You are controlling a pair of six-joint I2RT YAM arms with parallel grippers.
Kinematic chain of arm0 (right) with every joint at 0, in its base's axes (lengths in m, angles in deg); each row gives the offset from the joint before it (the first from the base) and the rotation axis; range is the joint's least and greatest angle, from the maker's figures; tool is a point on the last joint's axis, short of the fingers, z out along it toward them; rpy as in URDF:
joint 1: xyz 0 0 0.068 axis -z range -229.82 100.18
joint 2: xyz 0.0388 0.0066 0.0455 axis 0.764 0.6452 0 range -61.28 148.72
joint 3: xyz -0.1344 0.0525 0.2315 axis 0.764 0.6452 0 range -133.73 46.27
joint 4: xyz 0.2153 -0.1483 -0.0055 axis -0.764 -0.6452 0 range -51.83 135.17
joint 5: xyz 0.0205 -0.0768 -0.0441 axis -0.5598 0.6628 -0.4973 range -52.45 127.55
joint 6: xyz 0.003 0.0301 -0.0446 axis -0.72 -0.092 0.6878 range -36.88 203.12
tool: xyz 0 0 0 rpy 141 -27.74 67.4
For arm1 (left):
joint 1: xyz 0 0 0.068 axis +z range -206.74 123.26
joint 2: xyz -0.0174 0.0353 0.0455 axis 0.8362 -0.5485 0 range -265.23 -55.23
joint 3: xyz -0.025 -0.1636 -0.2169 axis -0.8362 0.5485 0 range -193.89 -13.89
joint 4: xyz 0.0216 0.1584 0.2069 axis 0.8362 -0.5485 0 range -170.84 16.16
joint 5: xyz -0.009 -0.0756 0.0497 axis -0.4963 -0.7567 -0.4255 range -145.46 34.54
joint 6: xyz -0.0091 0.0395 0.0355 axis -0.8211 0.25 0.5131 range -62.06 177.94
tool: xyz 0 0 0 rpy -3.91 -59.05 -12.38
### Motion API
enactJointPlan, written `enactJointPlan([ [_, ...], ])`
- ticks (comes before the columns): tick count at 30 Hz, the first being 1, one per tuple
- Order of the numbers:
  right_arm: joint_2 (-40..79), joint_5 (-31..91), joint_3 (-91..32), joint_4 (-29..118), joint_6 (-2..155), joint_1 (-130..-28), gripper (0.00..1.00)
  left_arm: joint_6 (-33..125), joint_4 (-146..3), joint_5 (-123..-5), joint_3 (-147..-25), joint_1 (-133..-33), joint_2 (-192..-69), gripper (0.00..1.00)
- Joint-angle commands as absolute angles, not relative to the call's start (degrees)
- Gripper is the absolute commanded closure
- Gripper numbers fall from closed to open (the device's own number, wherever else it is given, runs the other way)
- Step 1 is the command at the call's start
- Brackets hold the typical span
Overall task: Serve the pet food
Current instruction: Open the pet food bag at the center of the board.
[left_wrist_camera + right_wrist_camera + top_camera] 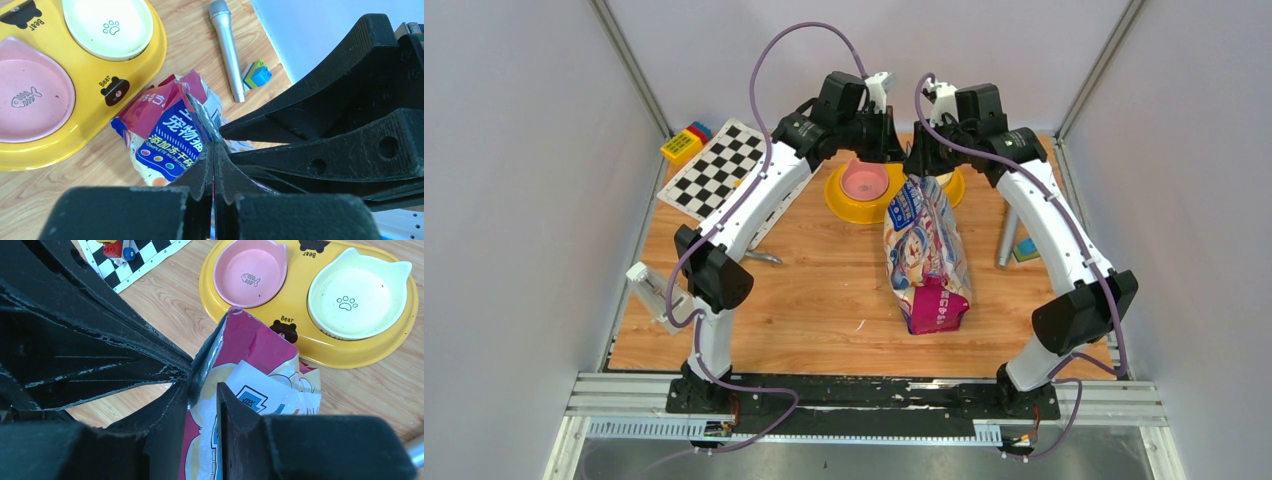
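Observation:
The pet food is hidden inside its glossy blue-and-pink bag, which is held upright by its top edge in front of the yellow double-bowl feeder. My left gripper is shut on the bag's top edge, the film pinched between its fingers. My right gripper meets it from the other side. Its jaws stand a little apart astride the bag's silver-lined edge, the left finger touching it. In the top view both grippers sit tip to tip above the bag's top.
The feeder holds a pink bowl and a cream bowl. A silver microphone and small blocks lie to the right of the bag. A checkerboard with toy blocks lies back left. A pale grey object sits at the left edge.

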State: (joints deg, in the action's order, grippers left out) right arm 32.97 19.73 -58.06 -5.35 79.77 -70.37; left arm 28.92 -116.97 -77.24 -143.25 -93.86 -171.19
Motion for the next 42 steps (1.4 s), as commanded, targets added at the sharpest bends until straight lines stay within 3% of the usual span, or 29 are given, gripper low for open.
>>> enactJointPlan([
  [1,33.60,22.64,-60.04,-5.59,79.20,-70.69,0.72,29.34,-116.70,-79.68,-143.69,-94.60,-168.04,1.00],
  [7,35.08,28.07,-61.05,-6.51,80.42,-72.78,1.00,29.29,-116.73,-79.51,-143.68,-94.60,-168.07,1.00],
  [17,32.19,54.54,-57.84,1.92,93.27,-76.25,1.00,29.55,-117.42,-77.80,-143.85,-94.60,-167.99,1.00],
  [22,30.99,57.32,-55.61,4.73,96.38,-76.44,1.00,29.39,-117.35,-77.74,-143.88,-94.58,-167.90,1.00],
  [27,29.32,52.77,-54.94,4.54,94.46,-76.76,1.00,29.45,-116.68,-78.91,-143.99,-94.62,-167.89,1.00],
  [29,28.50,49.72,-54.79,4.14,92.61,-76.74,1.00,29.43,-116.17,-79.58,-144.56,-94.56,-168.12,0.94],
  [31,28.00,47.97,-54.76,3.58,91.18,-76.71,1.00,29.52,-115.82,-80.18,-145.22,-94.57,-168.62,0.81],
  [33,28.11,46.61,-55.23,2.40,89.98,-76.72,1.00,29.36,-114.91,-81.96,-145.73,-94.55,-169.20,0.61],
  [35,28.09,45.53,-55.18,1.69,89.16,-76.58,1.00,29.04,-113.62,-84.12,-146.32,-94.56,-170.00,0.46],
  [37,27.97,44.12,-54.94,1.06,88.18,-76.26,1.00,28.80,-112.76,-85.58,-147.18,-94.58,-171.11,0.39],
  [42,27.50,38.97,-54.25,-0.01,85.26,-74.28,1.00,29.00,-112.07,-87.86,-148.62,-94.60,-173.56,0.35],
])
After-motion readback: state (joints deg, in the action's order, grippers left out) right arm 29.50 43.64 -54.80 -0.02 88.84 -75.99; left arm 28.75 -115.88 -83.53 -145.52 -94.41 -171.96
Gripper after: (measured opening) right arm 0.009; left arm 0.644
